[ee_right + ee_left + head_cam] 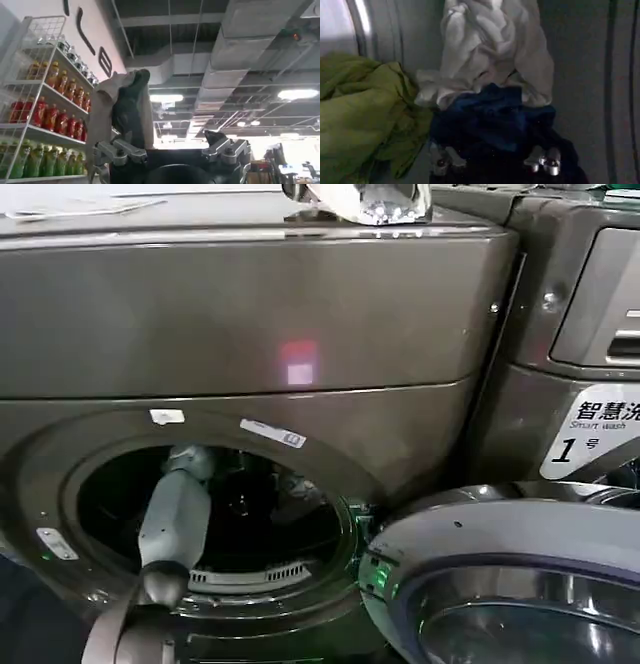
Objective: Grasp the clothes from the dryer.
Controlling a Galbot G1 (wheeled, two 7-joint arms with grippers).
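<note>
The dryer [250, 314] stands with its round porthole [300, 534] open and its glass door [470, 534] swung out to the right. My left arm [175, 514] reaches through the porthole into the drum. The clothes lie heaped inside: a yellow-green garment [360, 110], a white one [490, 45] and a dark navy one [495, 120]. My left gripper [492, 161] is open just over the navy garment, its fingers [442, 159] spread wide to either side of the cloth. My right gripper [172, 150] points up at the ceiling, open, with nothing between its fingers.
A second machine [590, 304] with a white "1" sticker [590, 434] stands close on the right. A shiny object [365, 199] lies on the dryer's top. A wire shelf of bottles [45, 110] shows in the right wrist view, and a beige and dark shape [125, 110] rises beside one finger.
</note>
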